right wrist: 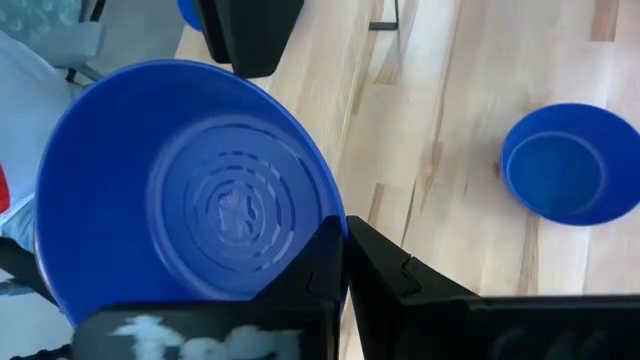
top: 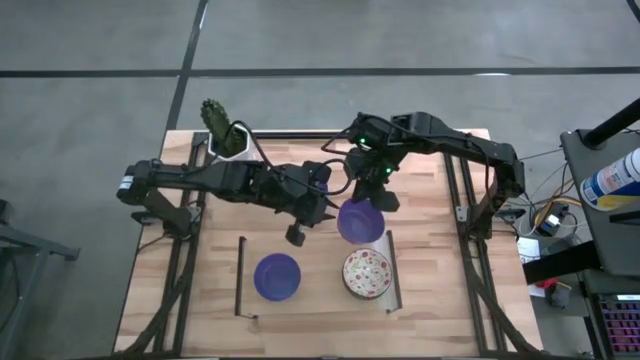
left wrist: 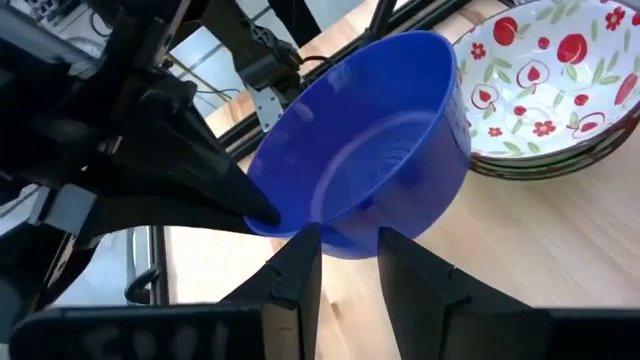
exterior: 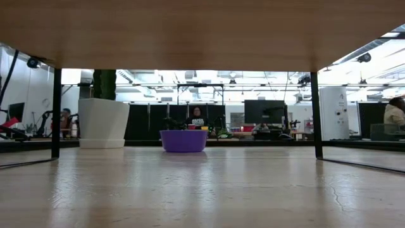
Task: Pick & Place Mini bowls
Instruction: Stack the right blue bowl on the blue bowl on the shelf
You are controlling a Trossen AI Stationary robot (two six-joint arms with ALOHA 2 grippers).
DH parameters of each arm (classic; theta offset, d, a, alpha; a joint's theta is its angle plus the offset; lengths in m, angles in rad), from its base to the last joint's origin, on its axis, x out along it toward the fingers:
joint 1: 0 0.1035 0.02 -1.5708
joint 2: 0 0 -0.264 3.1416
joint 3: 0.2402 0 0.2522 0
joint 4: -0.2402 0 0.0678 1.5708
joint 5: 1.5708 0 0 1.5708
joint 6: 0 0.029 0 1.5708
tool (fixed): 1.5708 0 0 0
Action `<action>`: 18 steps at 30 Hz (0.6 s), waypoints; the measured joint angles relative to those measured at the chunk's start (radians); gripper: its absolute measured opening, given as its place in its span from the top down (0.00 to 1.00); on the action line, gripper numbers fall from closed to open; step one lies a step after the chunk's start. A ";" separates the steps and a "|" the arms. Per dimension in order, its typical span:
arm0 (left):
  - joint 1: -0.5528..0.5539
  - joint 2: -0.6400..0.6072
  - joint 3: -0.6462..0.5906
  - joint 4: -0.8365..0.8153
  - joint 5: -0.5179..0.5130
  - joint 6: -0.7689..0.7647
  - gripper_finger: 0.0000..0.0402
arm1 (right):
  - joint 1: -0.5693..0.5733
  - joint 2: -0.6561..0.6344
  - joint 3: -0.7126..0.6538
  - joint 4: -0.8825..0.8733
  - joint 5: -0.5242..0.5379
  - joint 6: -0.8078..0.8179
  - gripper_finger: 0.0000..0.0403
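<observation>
My right gripper [top: 374, 198] is shut on a glossy blue mini bowl [top: 360, 220], held tilted above the middle of the table. My left gripper [top: 295, 235] is open just left of that bowl; in the left wrist view its fingers [left wrist: 300, 270] point at the bowl's underside [left wrist: 400, 215], and I cannot tell whether they touch. A second blue bowl [top: 277, 276] and a white floral bowl [top: 367, 273] sit on their bases near the table's near edge. A third blue bowl [top: 318, 181] shows partly under the left arm. My right gripper holds the blue bowl by its rim [right wrist: 338, 222], pinched between the two fingers, which cross the rim. In the left wrist view one finger [left wrist: 225, 195] lies on the rim from above. The bowl is tilted and hangs below the fingers.
A white pot with a cactus [top: 226, 138] stands at the far left corner. Two thin dark rods [top: 240, 275] [top: 393, 270] lie either side of the near bowls. One blue bowl [exterior: 184, 140] rests on the table in the low view, with people and desks behind it.
</observation>
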 joint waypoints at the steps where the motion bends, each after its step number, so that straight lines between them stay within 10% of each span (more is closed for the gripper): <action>1: 0.000 0.004 0.003 0.002 0.000 0.005 0.76 | 0.000 0.000 0.000 -0.003 0.000 0.000 0.98; 15: -0.002 0.011 0.021 -0.026 0.041 -0.018 0.76 | 0.000 0.050 0.016 0.000 0.005 0.001 0.98; 18: -0.002 0.006 0.024 -0.073 -0.027 -0.142 0.76 | 0.002 0.053 0.034 0.006 0.138 0.029 0.98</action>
